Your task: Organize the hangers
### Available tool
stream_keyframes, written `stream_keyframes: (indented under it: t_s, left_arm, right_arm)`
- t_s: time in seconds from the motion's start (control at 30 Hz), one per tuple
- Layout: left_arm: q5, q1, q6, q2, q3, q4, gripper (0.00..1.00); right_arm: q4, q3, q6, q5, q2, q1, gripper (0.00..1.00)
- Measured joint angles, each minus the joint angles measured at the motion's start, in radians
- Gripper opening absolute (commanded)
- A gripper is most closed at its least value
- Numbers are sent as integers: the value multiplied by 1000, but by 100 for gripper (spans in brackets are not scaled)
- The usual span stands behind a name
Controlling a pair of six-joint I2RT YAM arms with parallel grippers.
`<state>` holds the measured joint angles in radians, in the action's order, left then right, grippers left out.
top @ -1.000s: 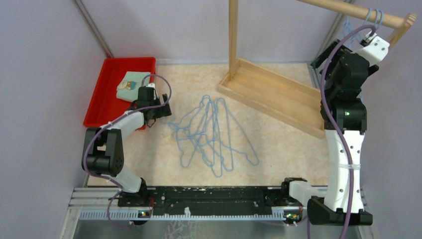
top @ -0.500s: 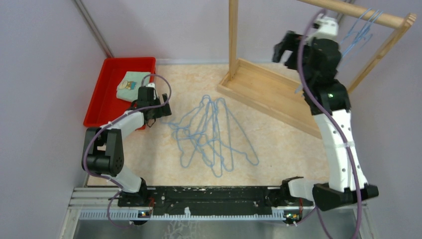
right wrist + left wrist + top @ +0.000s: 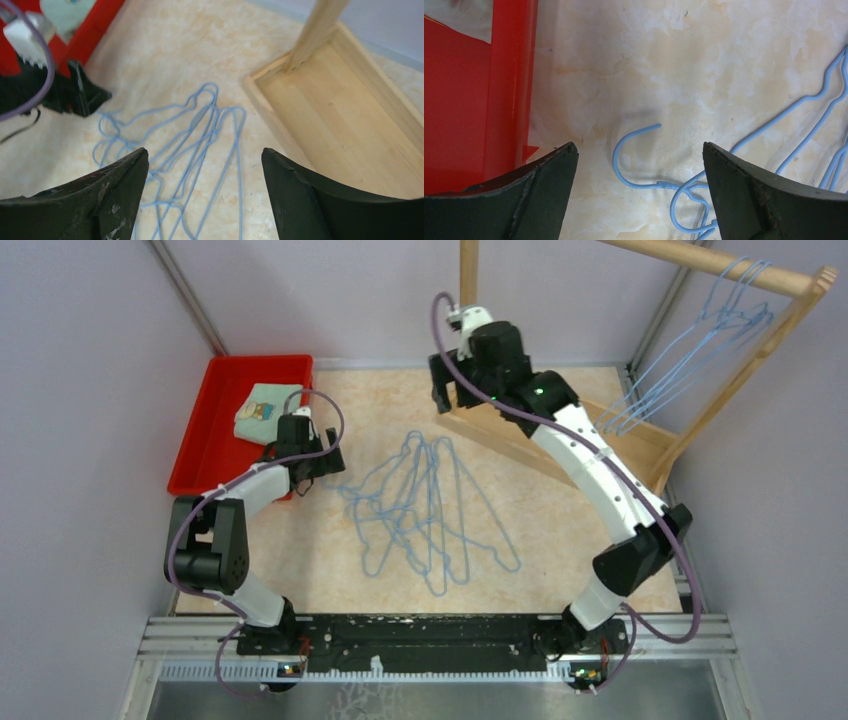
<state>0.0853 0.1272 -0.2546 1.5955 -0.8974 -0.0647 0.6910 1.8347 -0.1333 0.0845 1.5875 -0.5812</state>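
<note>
Plainly shows loose hangers (image 3: 432, 510) tangled flat at ctr of surface (image 3: 560, 530), overlapping one another. Shows hung hangers (image 3: 690, 350) too, several, hooked over wooden rail (image 3: 700, 258) at 1-2 o'clock, bodies dangling down toward rack base (image 3: 560, 435).

Puts L end effector (image 3: 318, 462) low at 9 o'clock of the pile, just beside red tray (image 3: 215, 390) at 10 o'clock. Notes folded cloth (image 3: 262, 405) lying in that tray.

Via L wrist cam, confirms fingers spread well apart w/ nothing gripped. Catches one hanger hook (image 3: 615, 156) lying on surface betw the fingers, touching neither, w/ tray wall at 9 o'clock.

Finds R arm stretched across toward 12 o'clock. Puts R end effector (image 3: 445, 390) up by near corner of rack base, next to upright post (image 3: 468, 300).

Via R wrist cam, confirms fingers wide apart and empty, pointing down at the loose pile from well above, no contact. Places rack base at 2 o'clock of that view and L end effector at 9-10 o'clock, near pile edge.
</note>
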Motion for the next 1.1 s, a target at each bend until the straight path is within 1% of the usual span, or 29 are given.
stream_keyframes:
  t_s: [0.1, 0.13, 0.27, 0.4, 0.53, 0.63, 0.93, 1.1]
  left_arm:
    - [-1, 0, -10, 0, 7, 6, 100]
    - [-2, 0, -12, 0, 8, 6, 100]
    - [-2, 0, -22, 0, 10, 6, 100]
    - [-4, 0, -32, 0, 10, 9, 100]
    - [-13, 0, -48, 4, 10, 13, 100]
    - [-16, 0, -62, 12, 10, 14, 100]
    - [-33, -18, -86, 16, 18, 21, 100]
    - [-62, -32, -91, -15, 50, 25, 100]
  right_arm:
    - [77, 48, 61, -5, 90, -78, 68]
    - [92, 53, 79, -13, 119, -95, 66]
    - [179, 23, 137, -66, 208, -124, 66]
    - [217, -129, 177, -100, 212, -123, 63]
    - [206, -318, 183, -135, 212, -129, 62]
    - [192, -413, 170, -159, 212, -145, 60]
    - [13, -531, 114, -179, 209, -231, 59]
    - [-63, -602, 101, -121, 205, -234, 55]
